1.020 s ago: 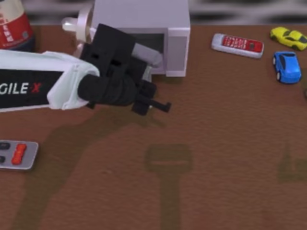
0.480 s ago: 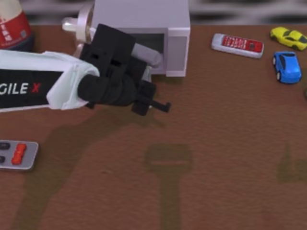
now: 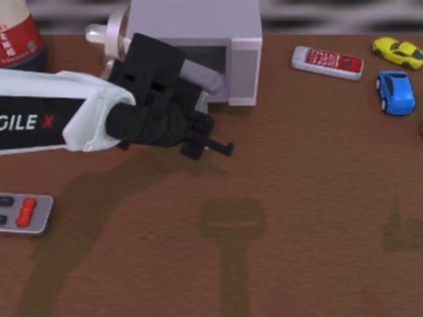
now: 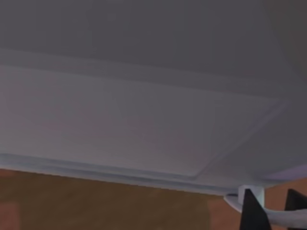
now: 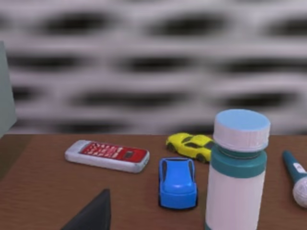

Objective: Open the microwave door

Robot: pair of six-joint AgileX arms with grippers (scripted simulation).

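Swinging the microwave door [image 3: 201, 74] outward is the step in hand, as I judge it: the microwave [image 3: 198, 26] stands at the far edge of the bench [image 3: 297, 198], left of centre, and its door stands partly open, angled away from the cavity toward the left. My left arm reaches in from the left, and my left hand [image 4: 268, 211] sits right at the door's front, wrist low, which I take as the posture for pulling along the door's arc. In the left wrist view two dark fingertips [image 4: 250, 211] straddle a pale curved bar, apparently the door handle [image 4: 283, 218], so the hand looks pinched on it, fingers only narrowly apart. The door panel fills that view. My right arm is parked off to the right near the toy cars; I cannot tell its hand's state.
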